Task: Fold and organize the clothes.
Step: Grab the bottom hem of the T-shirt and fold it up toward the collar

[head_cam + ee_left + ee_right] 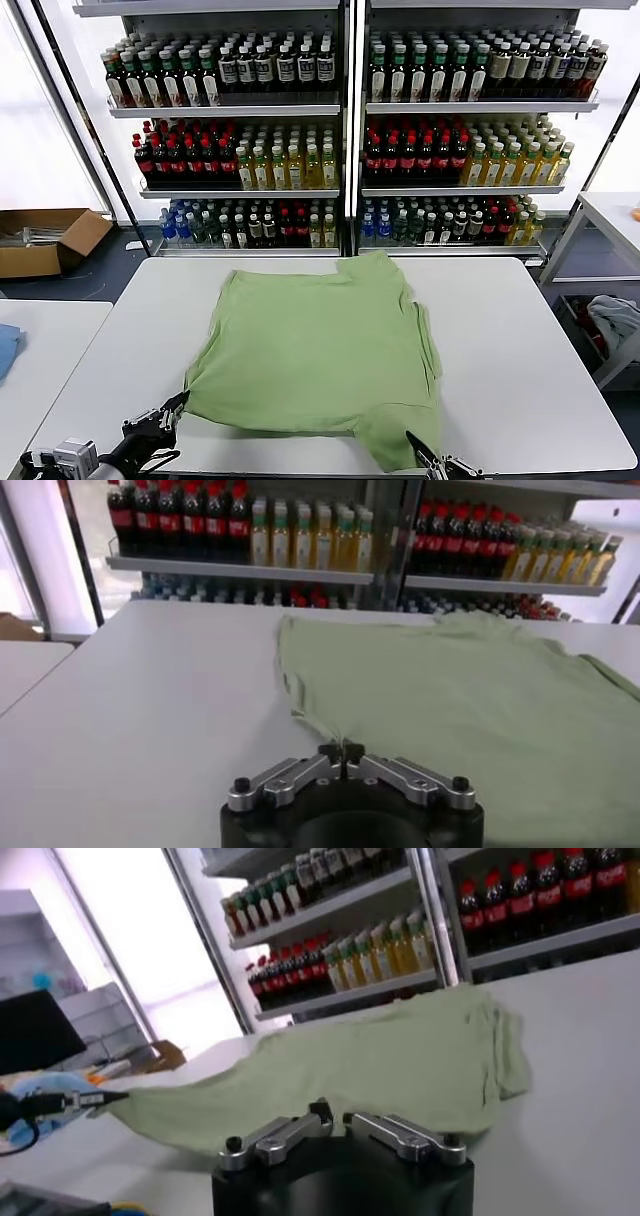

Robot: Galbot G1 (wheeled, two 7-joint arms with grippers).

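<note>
Presently we list one light green shirt (pixel 318 362), spread out on the white table (pixel 520 380) with its near side lifted, its back uppermost so far as we can tell; no buttons or print show. Its near hem is held up off the table, its far end toward the shelves, with a folded-looking bulge of cloth at the far right side.

Left gripper (pixel 168 412): at the table's near left, at the shirt's near left corner. In the left wrist view (pixel 341 750) we see its two fingers brought together, pinching a thin tip of green cloth at that corner. We record it as clamped on the shirt.

Right gripper (pixel 428 462): at the near edge, at the shirt's near right corner. In the right wrist view (pixel 336 1115) the fingertips nearly meet against the hem of the shirt (pixel 400 1063); we count it closed, though we cannot tell for sure that cloth sits between the tips. That view also shows the left gripper (pixel 100 1098) farther off, holding the opposite corner.

Other items: shelves of bottled drinks (pixel 345 130) behind the table; a cardboard box (pixel 45 240) on the floor at far left; a blue cloth (pixel 8 350) on the neighbouring table at left; a grey-white fabric bundle (pixel 612 318) on a low rack at right.
</note>
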